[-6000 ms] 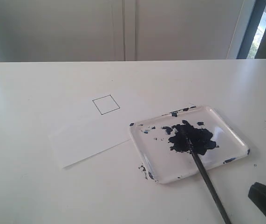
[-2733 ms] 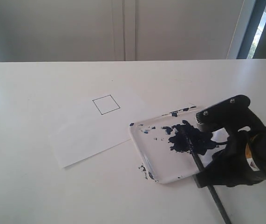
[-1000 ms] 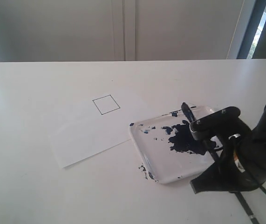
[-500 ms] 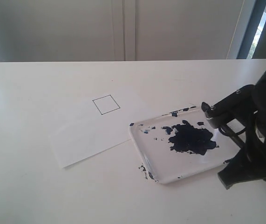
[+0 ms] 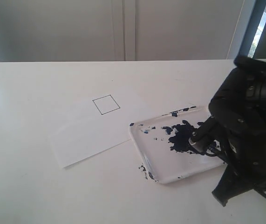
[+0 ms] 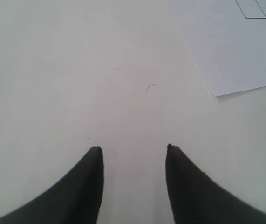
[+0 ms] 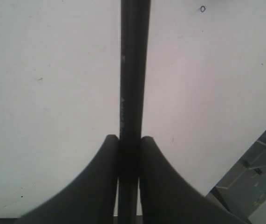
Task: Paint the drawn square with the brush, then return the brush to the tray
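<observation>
The drawn square (image 5: pixel 106 104) is a clean tilted outline on the white paper sheet (image 5: pixel 91 135). To its right lies the clear tray (image 5: pixel 138 150) with a dark navy paint blot (image 5: pixel 183 136). In the right wrist view my right gripper (image 7: pixel 129 137) is shut on the black shaft of the brush (image 7: pixel 133 70), which runs straight out between the fingers over the white table. My right arm (image 5: pixel 249 130) looms over the tray's right end and hides the brush in the exterior view. Over bare table my left gripper (image 6: pixel 133 148) is open and holds nothing; one corner of the square (image 6: pixel 251 9) shows.
Small paint splatters (image 5: pixel 143 169) mark the table by the tray's near left corner. The paper's corner (image 6: pixel 216 91) lies ahead of the left fingers. White cabinet doors (image 5: pixel 123 28) stand behind the table, and a window strip (image 5: pixel 263 23) is at the far right.
The right arm came in, shut on the brush handle and lifted the brush off the tray. In the last half second the arm has swung over the tray's right end.
</observation>
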`<state>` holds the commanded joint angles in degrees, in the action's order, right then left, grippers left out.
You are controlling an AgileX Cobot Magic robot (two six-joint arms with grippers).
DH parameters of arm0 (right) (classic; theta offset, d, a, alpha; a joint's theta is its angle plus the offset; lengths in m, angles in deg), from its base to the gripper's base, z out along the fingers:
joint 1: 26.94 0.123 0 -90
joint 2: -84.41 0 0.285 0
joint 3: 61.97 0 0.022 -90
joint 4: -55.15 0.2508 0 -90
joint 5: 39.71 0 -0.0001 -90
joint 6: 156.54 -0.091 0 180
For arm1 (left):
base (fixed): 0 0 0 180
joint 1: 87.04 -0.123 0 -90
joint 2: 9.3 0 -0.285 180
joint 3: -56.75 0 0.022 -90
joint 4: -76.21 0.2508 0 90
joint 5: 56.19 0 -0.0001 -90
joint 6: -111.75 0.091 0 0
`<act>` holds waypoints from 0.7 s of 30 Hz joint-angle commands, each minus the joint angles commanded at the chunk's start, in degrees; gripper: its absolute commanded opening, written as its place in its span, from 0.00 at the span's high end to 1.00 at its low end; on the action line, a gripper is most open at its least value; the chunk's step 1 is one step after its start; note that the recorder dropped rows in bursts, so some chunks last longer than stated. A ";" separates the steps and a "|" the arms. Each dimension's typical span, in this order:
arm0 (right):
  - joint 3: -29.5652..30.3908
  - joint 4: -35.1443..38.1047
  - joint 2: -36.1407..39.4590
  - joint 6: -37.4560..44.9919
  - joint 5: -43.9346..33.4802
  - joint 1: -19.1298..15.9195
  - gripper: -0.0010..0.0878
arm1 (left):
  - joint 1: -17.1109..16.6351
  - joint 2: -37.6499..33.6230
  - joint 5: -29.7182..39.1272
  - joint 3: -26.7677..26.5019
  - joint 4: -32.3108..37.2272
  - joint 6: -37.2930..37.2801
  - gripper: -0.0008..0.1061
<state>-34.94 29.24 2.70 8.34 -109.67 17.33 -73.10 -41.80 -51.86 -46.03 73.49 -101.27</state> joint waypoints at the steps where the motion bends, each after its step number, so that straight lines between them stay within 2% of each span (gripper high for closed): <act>1: 0.00 -0.26 0.51 0.00 0.00 0.00 0.99 | 0.00 0.00 0.00 0.00 0.00 0.00 0.54; 15: 0.00 -11.21 4.69 -1.49 0.00 0.00 0.99 | 0.00 0.00 0.00 0.00 0.00 0.00 0.54; 21: 0.00 -11.16 5.76 -1.49 0.00 0.00 0.99 | 0.00 0.00 0.00 0.00 0.00 0.00 0.54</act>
<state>-34.94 18.08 8.46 6.84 -109.67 17.33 -73.10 -41.80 -51.86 -46.03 73.49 -101.27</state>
